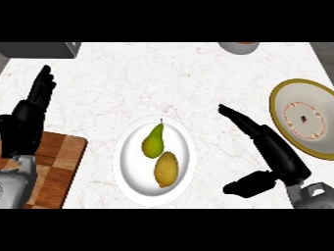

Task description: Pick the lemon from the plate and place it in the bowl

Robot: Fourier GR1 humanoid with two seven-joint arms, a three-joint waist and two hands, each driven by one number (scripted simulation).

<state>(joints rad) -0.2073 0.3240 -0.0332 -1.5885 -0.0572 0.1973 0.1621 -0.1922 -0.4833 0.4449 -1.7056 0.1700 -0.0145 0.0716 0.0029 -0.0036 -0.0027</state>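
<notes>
1. Lemon work area: the worktop (pixel 162 83) is pale and marbled and carries everything listed below.
2. White plate (pixel 135 172) sits at the centre, toward the near edge. It lies between the two hands.
3. Bowl (pixel 289 95), gold-rimmed, stands at the far right, well apart from the plate and just beyond the right hand.
4. Wooden board (pixel 54 166) lies at the near left, beside the plate.
5. Right hand (pixel 274 147): fingers straight and slanting up-left, thumb spread wide, holding nothing. It hovers between plate and bowl.
6. Left hand (pixel 25 122): open, fingers up, at rest above the board, holding nothing.
7. Pear (pixel 154 141) occupies the far half of the plate, its lower end touching or nearly touching the lemon.
8. The lemon (pixel 166 169) lies on the near half of the plate. Its long axis runs roughly near-to-far, tilted slightly.
9. Finding: the lemon lies to the left of the right hand, about level with its palm. The right hand is the nearer one and stands on the bowl's side, so it suits the pick.
</notes>
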